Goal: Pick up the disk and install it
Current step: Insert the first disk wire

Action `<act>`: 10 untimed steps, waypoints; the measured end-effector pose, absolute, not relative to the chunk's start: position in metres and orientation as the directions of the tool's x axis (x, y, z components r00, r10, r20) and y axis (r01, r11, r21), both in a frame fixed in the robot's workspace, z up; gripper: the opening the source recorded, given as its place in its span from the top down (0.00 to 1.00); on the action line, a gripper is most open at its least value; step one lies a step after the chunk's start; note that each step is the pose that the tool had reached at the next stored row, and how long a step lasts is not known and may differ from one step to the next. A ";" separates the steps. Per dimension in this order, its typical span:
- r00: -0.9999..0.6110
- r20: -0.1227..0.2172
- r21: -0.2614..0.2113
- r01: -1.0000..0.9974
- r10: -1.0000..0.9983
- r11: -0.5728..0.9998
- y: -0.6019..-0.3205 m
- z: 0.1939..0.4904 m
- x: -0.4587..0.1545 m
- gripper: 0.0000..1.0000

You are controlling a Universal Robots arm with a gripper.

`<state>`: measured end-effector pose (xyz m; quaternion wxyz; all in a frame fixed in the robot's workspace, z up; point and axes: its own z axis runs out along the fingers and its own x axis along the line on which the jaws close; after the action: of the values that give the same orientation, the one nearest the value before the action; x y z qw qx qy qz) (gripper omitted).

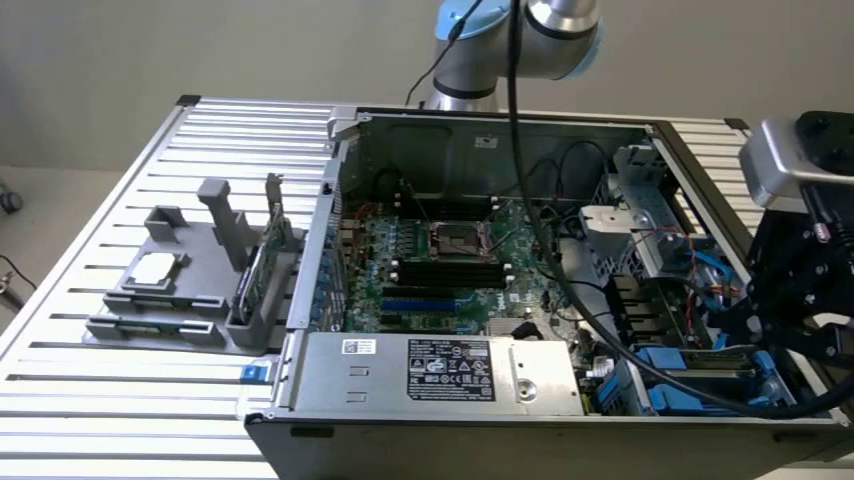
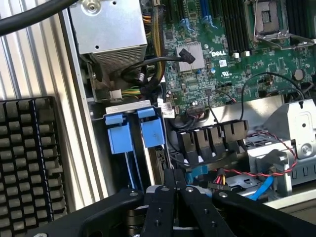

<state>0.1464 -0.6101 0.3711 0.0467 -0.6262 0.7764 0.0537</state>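
Open computer case (image 1: 454, 150) is resting on a slatted metal table (image 1: 107, 410) before a plain wall (image 1: 200, 50); gripper (image 2: 174, 175), jaws closed together, is hovering near blue caddies (image 2: 120, 138).

The motherboard (image 1: 441, 250) is showing deep green with black slots, while the power supply (image 1: 360, 375) is wearing plain silver with a black label printed in white. The table (image 1: 107, 400) is running in pale silver ribs, the fixture (image 1: 180, 300) is sitting in flat grey, and the arm (image 1: 514, 40) is showing silver with light blue caps. The gripper (image 2: 174, 177) is appearing matte black, the carrier tabs (image 2: 120, 137) are standing out bright blue, and the block (image 2: 24, 158) is showing a black grid of small squares.
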 end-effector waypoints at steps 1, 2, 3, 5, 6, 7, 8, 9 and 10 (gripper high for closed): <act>-0.223 -0.140 0.025 -0.975 -0.965 0.222 -0.610 0.372 0.146 0.89; -0.236 -0.140 0.025 -0.972 -0.962 0.235 -0.610 0.372 0.146 0.89; -0.247 -0.140 0.025 -0.969 -0.959 0.246 -0.610 0.373 0.146 0.89; -0.271 -0.140 0.025 -0.963 -0.952 0.270 -0.610 0.374 0.146 0.89; -0.282 -0.141 0.025 -0.959 -0.949 0.282 -0.610 0.375 0.146 0.89; -0.294 -0.141 0.025 -0.956 -0.945 0.293 -0.610 0.375 0.146 0.89; -0.305 -0.141 0.025 -0.952 -0.942 0.305 -0.610 0.376 0.146 0.89; -0.318 -0.141 0.025 -0.948 -0.938 0.317 -0.610 0.377 0.146 0.89; -0.329 -0.141 0.025 -0.944 -0.934 0.329 -0.610 0.377 0.146 0.89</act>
<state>0.1464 -0.6101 0.3772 0.0503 -0.5769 0.8137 0.0511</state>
